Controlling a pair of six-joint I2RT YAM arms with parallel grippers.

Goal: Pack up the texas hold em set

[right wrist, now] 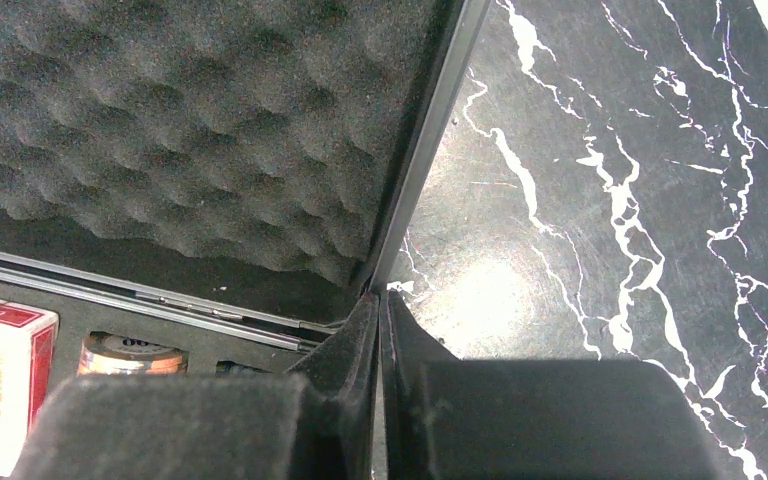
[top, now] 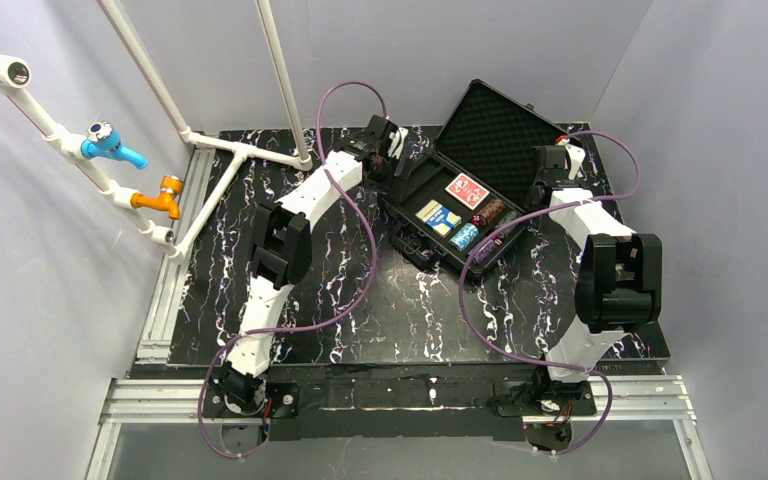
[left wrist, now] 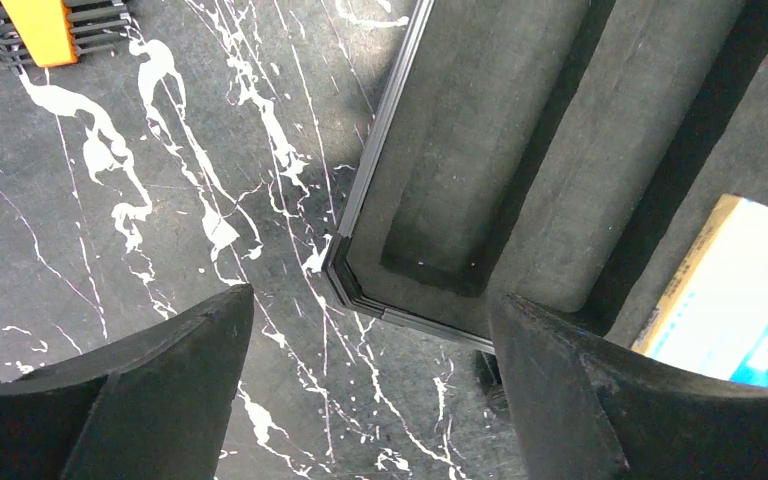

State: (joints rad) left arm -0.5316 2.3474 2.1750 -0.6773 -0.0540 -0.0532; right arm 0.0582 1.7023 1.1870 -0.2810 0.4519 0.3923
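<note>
The black case (top: 407, 192) lies open at the back middle of the table, its foam-lined lid (top: 492, 128) tilted up behind it. In the tray lie a red card deck (top: 467, 190), a blue deck (top: 438, 217) and chip stacks (top: 477, 226). My left gripper (top: 392, 150) is open and straddles the case's left corner (left wrist: 345, 275), with one finger over the table and the other over the tray near the blue deck (left wrist: 740, 300). My right gripper (right wrist: 378, 298) is shut on the lid's side rim (right wrist: 430, 150) at its lower corner. The red deck (right wrist: 0, 370) and a chip stack (right wrist: 130, 355) lie just below it. No dice show.
White pipes with a blue tap (top: 110, 142) and an orange tap (top: 160, 197) run along the left wall. The case's handle (top: 410, 245) sticks out toward the arms. An orange part (left wrist: 45, 25) sits at the far corner of the left wrist view. Black marbled table (top: 380, 300).
</note>
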